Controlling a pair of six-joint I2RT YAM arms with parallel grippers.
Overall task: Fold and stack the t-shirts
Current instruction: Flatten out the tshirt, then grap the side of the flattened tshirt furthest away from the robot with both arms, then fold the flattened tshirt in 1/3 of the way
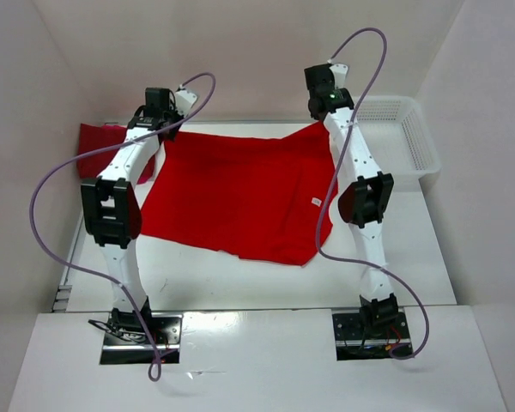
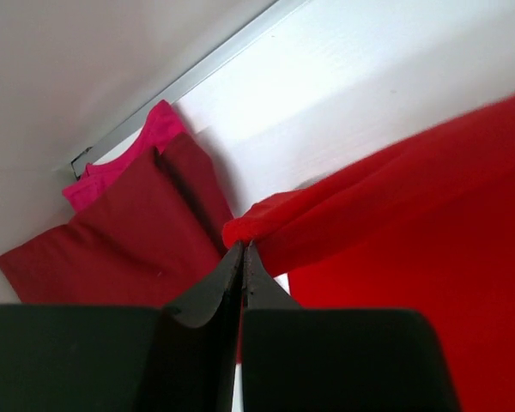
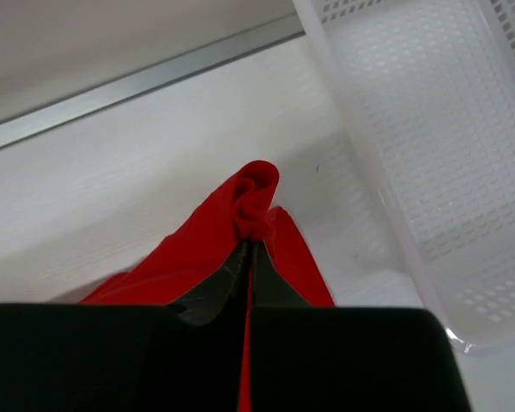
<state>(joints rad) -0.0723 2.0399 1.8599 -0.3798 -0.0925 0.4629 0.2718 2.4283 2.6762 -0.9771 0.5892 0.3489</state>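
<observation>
Three t-shirts; left hand (image 2: pixel 243 249) and right hand (image 3: pixel 251 245) each clenched on bright red cloth t-shirt (image 1: pixel 240 197); dark maroon folded t-shirt (image 2: pixel 120 232) on pink folded t-shirt (image 2: pixel 146 137), left of it.

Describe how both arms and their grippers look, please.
The left arm and right arm have white links with black joint housings. A lilac cable loops along each. The left gripper and right gripper are black, tapering to thin tips.

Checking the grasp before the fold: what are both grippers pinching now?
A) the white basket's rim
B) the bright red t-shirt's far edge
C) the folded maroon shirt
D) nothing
B: the wrist views show the left gripper and right gripper each shut on bunched cloth of the bright red t-shirt.
</observation>
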